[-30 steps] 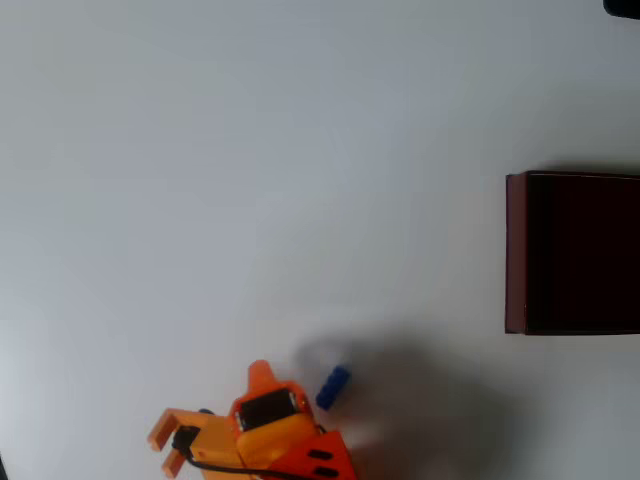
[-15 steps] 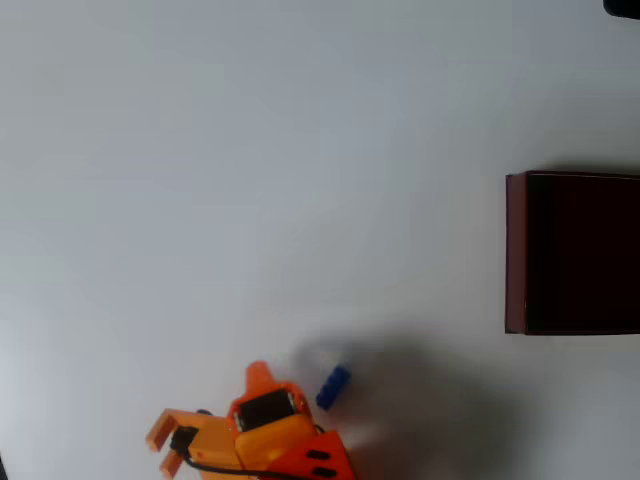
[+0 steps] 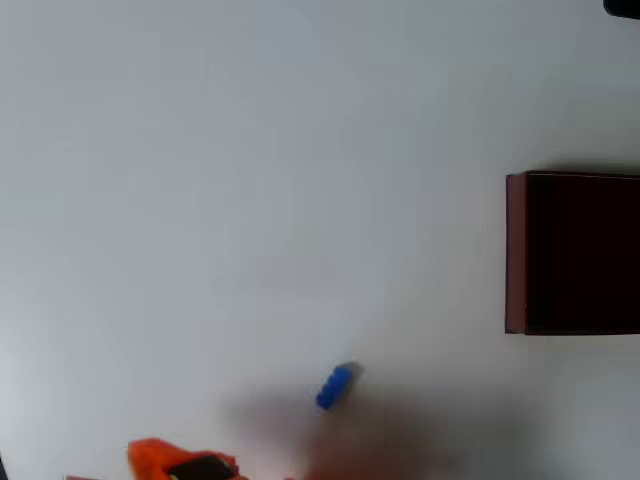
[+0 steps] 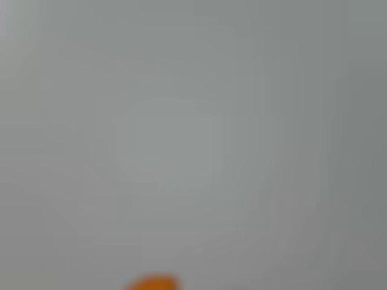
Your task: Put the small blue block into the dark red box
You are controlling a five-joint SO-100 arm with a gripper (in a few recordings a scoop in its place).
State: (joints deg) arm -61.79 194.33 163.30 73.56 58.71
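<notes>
Blue block lies loose on the table, off to the right of the orange gripper at the bottom edge.

In the overhead view the gripper [image 3: 180, 463] shows as a blurred orange shape cut off by the lower edge, so I cannot tell whether its fingers are spread or pressed together. The small blue block [image 3: 334, 386] rests on the white table [image 3: 250, 180], up and to the right of the gripper and apart from it, tilted on a diagonal. The dark red box [image 3: 516, 252] sits far to the gripper's right at the picture's right edge, well apart from the block. In the wrist view, an orange tip of the gripper [image 4: 151, 283] pokes up over blurred grey surface.
</notes>
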